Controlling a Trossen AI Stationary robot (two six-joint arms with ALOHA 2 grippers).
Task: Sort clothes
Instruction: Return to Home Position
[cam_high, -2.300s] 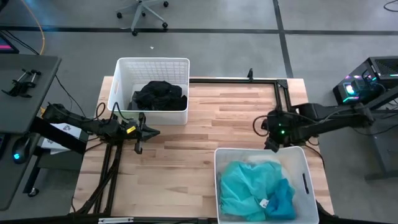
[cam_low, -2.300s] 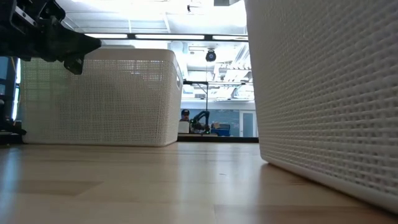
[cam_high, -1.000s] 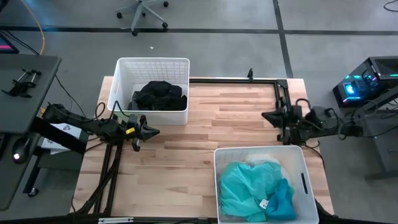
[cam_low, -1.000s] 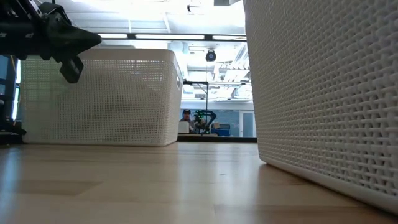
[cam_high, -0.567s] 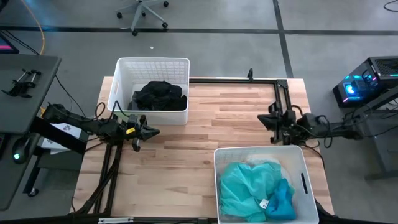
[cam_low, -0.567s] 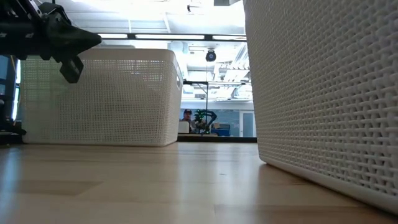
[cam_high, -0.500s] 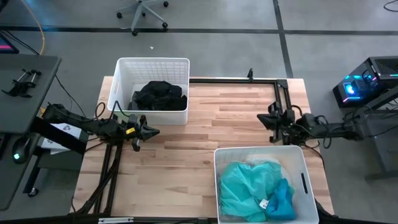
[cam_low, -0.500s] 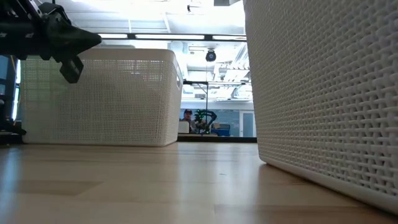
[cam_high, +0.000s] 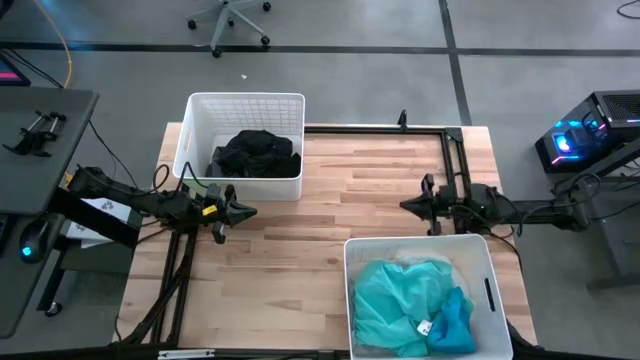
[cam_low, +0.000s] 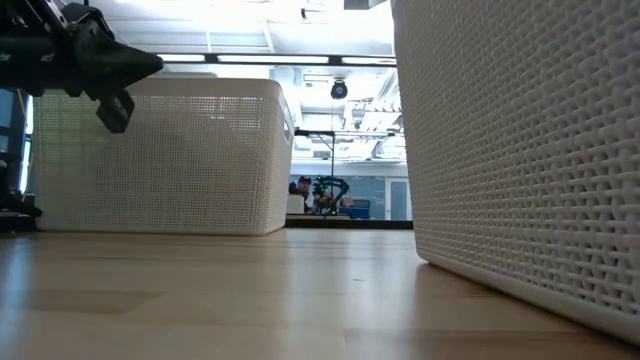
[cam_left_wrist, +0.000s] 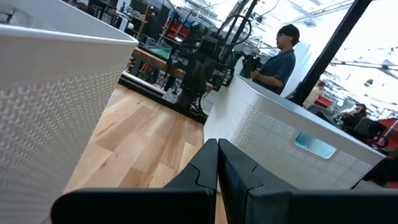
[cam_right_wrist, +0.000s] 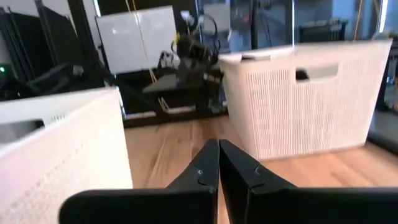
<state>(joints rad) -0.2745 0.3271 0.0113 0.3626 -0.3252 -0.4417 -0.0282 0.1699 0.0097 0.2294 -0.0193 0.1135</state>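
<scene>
All clothes (cam_high: 255, 152) looked binned; left fingers (cam_high: 238, 211) and right fingers (cam_high: 412, 205), shut and empty over the desk's (cam_high: 330, 190) sides, seemingly only needed parking.

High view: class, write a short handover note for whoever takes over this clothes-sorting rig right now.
Left hand: shut, empty, beside the far white bin.
Right hand: shut, empty, just beyond the near white bin.
Dark clothes lie in the far bin; turquoise and blue clothes in the near bin.
Done: no garment shows outside the bins.
Left: seemingly nothing but parking the arms.
</scene>
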